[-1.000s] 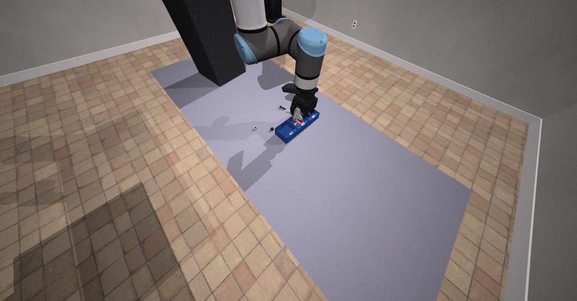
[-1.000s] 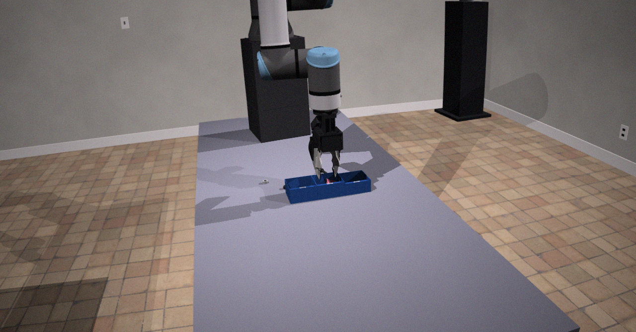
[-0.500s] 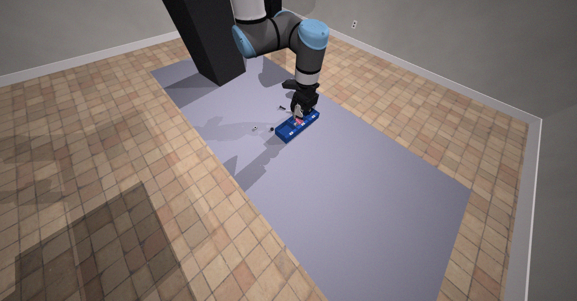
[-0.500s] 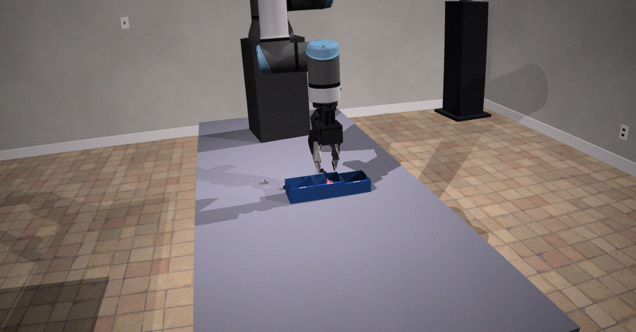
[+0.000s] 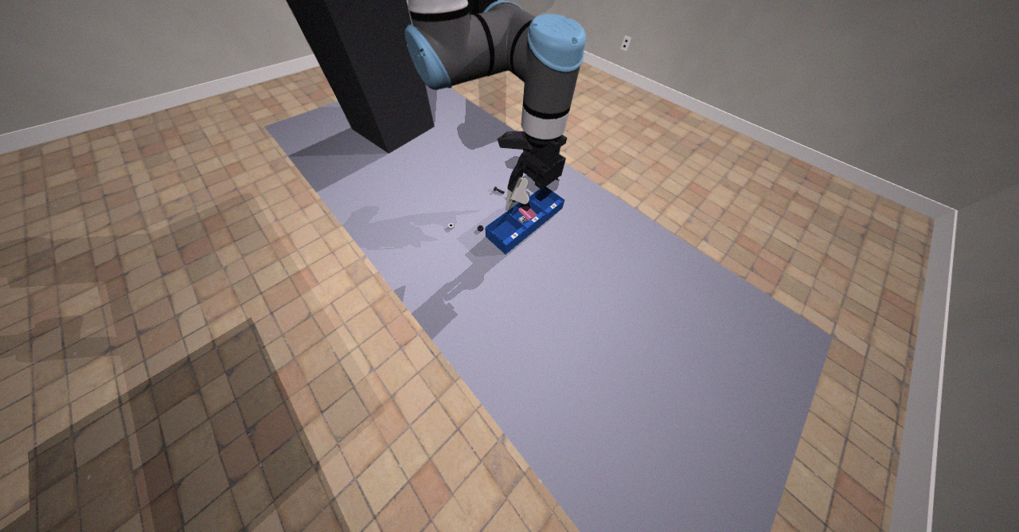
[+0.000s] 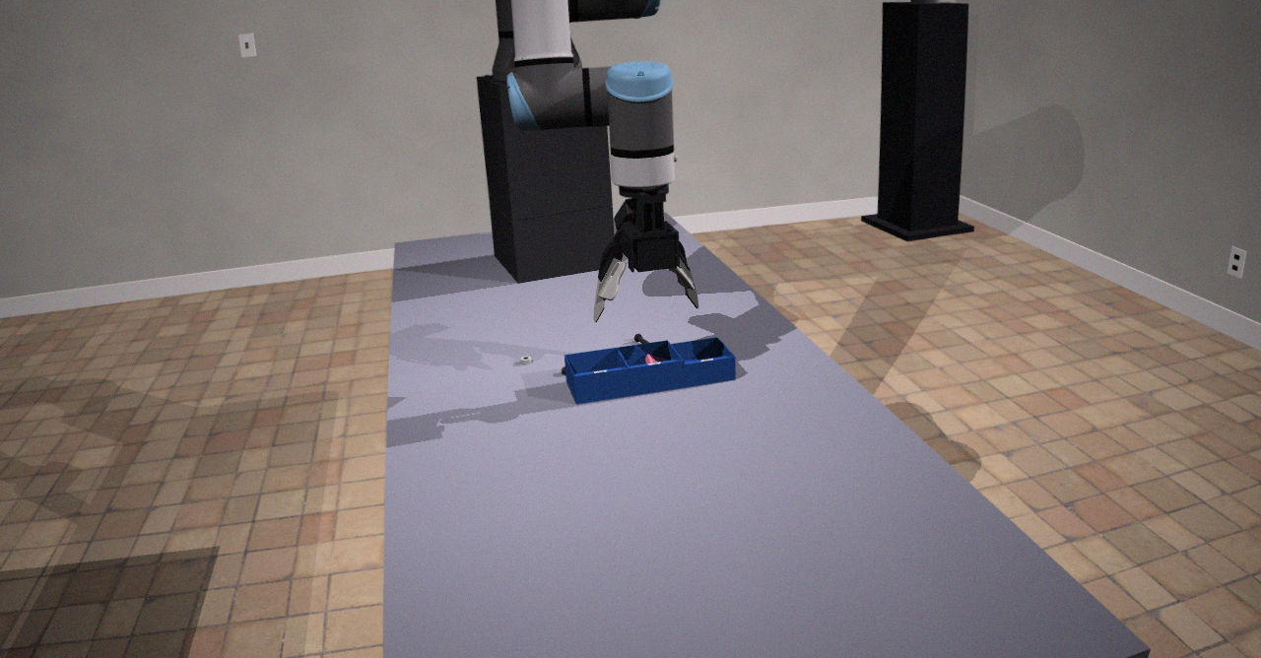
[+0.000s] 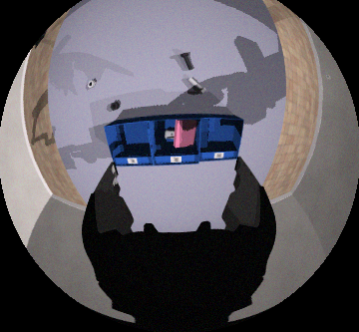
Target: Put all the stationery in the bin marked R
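A blue bin row point(image 6: 649, 369) with three compartments stands upright on the grey mat; it also shows in the wrist view point(image 7: 174, 140) and in the top view point(image 5: 525, 222). A pink eraser point(image 7: 184, 133) leans in the middle compartment, seen too in the exterior view point(image 6: 656, 357), beside a small white thing point(image 7: 169, 134). The small labels on the bins are too small to read. My gripper point(image 6: 645, 287) hangs above the middle compartment, open wide and empty; its fingers frame the wrist view point(image 7: 175, 192).
Small hardware lies on the mat beyond the bins: a dark bolt point(image 7: 187, 60), a light short cylinder point(image 7: 195, 86), a black nut point(image 7: 115, 105) and a silver nut point(image 7: 91, 84). The robot's black pedestal point(image 6: 546, 177) stands behind.
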`<state>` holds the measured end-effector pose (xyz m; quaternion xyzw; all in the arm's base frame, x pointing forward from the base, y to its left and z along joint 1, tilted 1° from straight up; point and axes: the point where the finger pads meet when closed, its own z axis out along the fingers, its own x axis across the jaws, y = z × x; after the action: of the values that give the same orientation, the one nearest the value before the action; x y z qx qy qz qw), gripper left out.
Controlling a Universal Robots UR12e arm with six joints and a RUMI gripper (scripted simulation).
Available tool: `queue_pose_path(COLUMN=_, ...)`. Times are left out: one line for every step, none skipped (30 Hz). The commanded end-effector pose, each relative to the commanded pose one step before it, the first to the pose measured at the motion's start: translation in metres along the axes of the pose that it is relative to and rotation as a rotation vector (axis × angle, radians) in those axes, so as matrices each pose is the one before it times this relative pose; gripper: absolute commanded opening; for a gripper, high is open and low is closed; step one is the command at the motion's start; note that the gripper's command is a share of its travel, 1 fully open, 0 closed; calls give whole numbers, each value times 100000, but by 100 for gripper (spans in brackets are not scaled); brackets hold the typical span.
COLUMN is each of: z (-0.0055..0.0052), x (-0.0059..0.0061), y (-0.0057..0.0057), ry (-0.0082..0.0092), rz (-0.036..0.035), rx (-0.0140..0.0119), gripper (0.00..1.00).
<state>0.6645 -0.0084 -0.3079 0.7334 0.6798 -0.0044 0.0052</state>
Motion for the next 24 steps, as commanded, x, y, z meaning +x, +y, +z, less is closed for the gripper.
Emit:
queue_pose_path(z=-2128, x=-10, y=59, ry=-11, rz=0, rx=-108, gripper=100)
queue_pose_path(z=-400, x=0, y=1, ry=0, rz=0, rx=0, gripper=100)
queue_pose_path(z=-400, x=0, y=1, ry=0, rz=0, rx=0, gripper=100)
queue_pose_path(z=-400, x=0, y=1, ry=0, rz=0, rx=0, gripper=100)
queue_pose_path(z=-400, x=0, y=1, ry=0, rz=0, rx=0, gripper=100)
queue_pose_path(z=-400, x=0, y=1, ry=0, rz=0, rx=0, gripper=100)
queue_pose_path(z=0, x=0, y=0, ry=0, rz=0, rx=0, gripper=100)
queue_pose_path(z=0, x=0, y=0, ry=0, rz=0, rx=0, gripper=100)
queue_pose_path(z=-400, x=0, y=1, ry=0, rz=0, rx=0, gripper=100)
queue_pose_path(z=-400, x=0, y=0, ry=0, rz=0, rx=0, gripper=100)
queue_pose_path(z=-400, x=0, y=0, ry=0, rz=0, rx=0, gripper=100)
queue_pose_path(z=-400, x=0, y=0, ry=0, rz=0, rx=0, gripper=100)
queue_pose_path(z=-400, x=0, y=1, ry=0, rz=0, rx=0, gripper=100)
queue_pose_path(z=-400, x=0, y=1, ry=0, rz=0, rx=0, gripper=100)
queue_pose_path(z=-400, x=0, y=1, ry=0, rz=0, rx=0, gripper=100)
queue_pose_path(z=-400, x=0, y=1, ry=0, rz=0, rx=0, gripper=100)
queue_pose_path(z=-400, x=0, y=1, ry=0, rz=0, rx=0, gripper=100)
queue_pose_path(z=-400, x=0, y=1, ry=0, rz=0, rx=0, gripper=100)
queue_pose_path(z=-400, x=0, y=1, ry=0, rz=0, rx=0, gripper=100)
queue_pose_path(z=-400, x=0, y=1, ry=0, rz=0, rx=0, gripper=100)
queue_pose_path(z=-400, x=0, y=1, ry=0, rz=0, rx=0, gripper=100)
queue_pose_path(z=-400, x=0, y=1, ry=0, rz=0, rx=0, gripper=100)
queue_pose_path(z=-400, x=0, y=1, ry=0, rz=0, rx=0, gripper=100)
queue_pose_path(z=0, x=0, y=0, ry=0, rz=0, rx=0, gripper=100)
